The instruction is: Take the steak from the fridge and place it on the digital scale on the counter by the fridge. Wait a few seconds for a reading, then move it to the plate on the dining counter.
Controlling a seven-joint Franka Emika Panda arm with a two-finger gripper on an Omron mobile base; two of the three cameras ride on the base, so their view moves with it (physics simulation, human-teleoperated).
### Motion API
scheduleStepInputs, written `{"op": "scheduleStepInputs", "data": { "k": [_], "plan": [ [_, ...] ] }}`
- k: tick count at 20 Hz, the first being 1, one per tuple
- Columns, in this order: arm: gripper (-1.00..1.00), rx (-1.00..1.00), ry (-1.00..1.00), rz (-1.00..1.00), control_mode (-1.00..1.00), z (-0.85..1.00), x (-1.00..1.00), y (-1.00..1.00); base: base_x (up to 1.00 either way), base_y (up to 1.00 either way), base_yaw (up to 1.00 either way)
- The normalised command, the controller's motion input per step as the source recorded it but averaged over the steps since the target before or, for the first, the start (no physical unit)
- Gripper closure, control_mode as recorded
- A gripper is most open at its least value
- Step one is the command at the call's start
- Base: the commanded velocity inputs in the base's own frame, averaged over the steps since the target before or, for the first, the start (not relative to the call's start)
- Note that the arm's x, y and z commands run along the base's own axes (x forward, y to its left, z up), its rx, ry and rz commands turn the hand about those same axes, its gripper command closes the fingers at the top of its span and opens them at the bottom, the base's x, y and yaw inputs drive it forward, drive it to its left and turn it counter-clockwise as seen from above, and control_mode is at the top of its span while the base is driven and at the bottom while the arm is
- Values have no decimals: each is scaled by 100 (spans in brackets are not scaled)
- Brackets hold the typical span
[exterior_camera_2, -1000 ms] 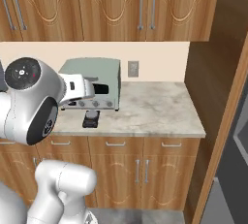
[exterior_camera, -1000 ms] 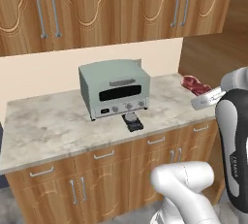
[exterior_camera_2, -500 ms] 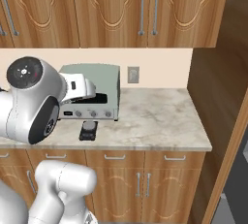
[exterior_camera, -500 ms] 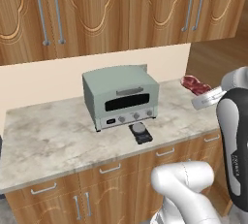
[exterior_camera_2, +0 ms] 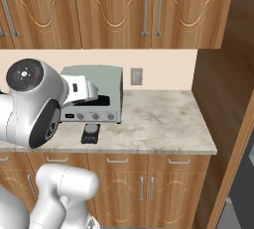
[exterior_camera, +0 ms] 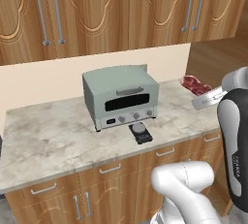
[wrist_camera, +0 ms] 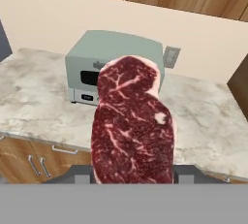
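A robot arm carries a raw steak toward the counter in a simulated kitchen. In the hand view the steak rises from the bottom edge up through the middle of the frame, a red marbled slab with a pale fat rim, standing between the two dark finger tips whose ends flank its lower edge; the gripper is clamped on the meat. In the left base view the same steak appears at the right of the frame, lifted above the counter's right end, beside the arm's white and dark upper link.

The pale green toaster oven sits at the centre of the left base view, against the cream backsplash and under brown wooden wall cabinets with silver bar handles. Just in front of it, near the counter's front edge, lies the digital scale, a small black rectangle with a round grey disc that is bare. In the right base view the scale shows at centre left, below the toaster oven and partly beside the arm's large white joint. A wall outlet is set in the backsplash to the right of the oven. The marbled counter runs on to the right, ending at a tall wooden panel at the right of the frame.
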Motion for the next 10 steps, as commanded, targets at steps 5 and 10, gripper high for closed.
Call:
{"op": "scheduleStepInputs", "data": {
  "k": [5, 10],
  "plan": [
    [100, -6, 17, -1, -100, -6, 2, 24, 0, 0, 0],
    [100, -12, 48, -3, -100, -51, 13, 54, 0, 0, 0]
  ]
}}
